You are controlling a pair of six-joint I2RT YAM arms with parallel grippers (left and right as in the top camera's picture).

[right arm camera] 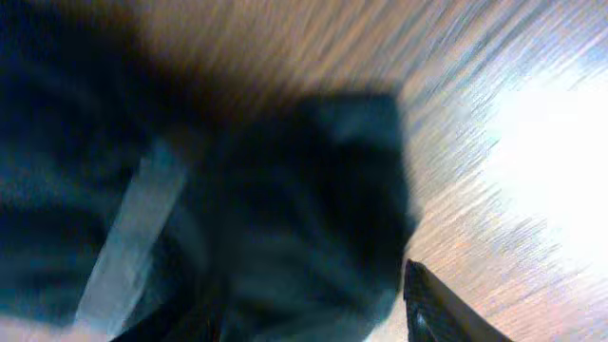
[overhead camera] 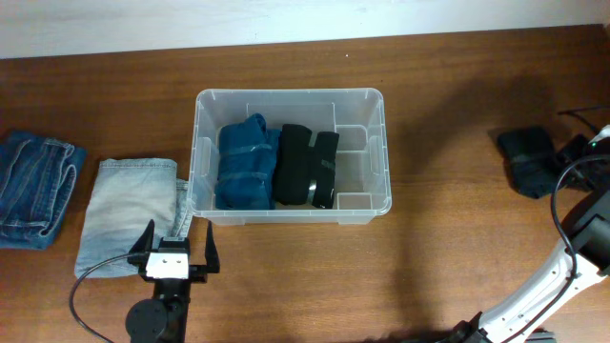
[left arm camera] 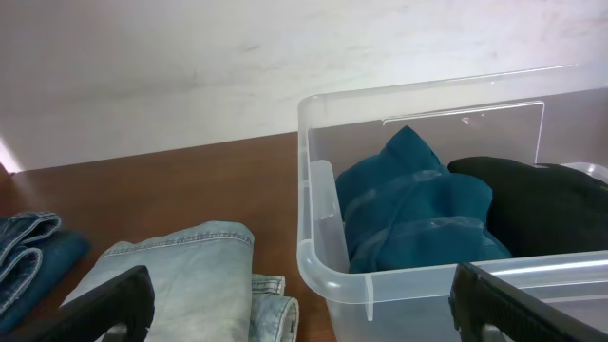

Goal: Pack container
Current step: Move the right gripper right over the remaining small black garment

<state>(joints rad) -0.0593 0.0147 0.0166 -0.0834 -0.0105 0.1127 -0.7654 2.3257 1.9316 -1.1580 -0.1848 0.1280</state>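
The clear plastic container [overhead camera: 203, 103] stands mid-table and holds a rolled blue garment [overhead camera: 246, 164] and a rolled black garment [overhead camera: 307, 167]; its right part is bare. The left wrist view shows its near corner [left arm camera: 323, 266] with the blue roll [left arm camera: 408, 214] inside. My left gripper [overhead camera: 174, 250] is open and empty, just in front of the container's front left corner. My right gripper [overhead camera: 579, 151] is at the far right, on a dark folded garment [overhead camera: 529, 160]. In the blurred right wrist view that garment [right arm camera: 285, 209] fills the space between the fingers [right arm camera: 309, 309].
Light blue folded jeans [overhead camera: 129, 214] lie left of the container, also seen in the left wrist view [left arm camera: 180, 275]. Darker blue jeans [overhead camera: 33, 186] lie at the far left edge. The right arm's cable [overhead camera: 562, 191] loops near the table's right edge.
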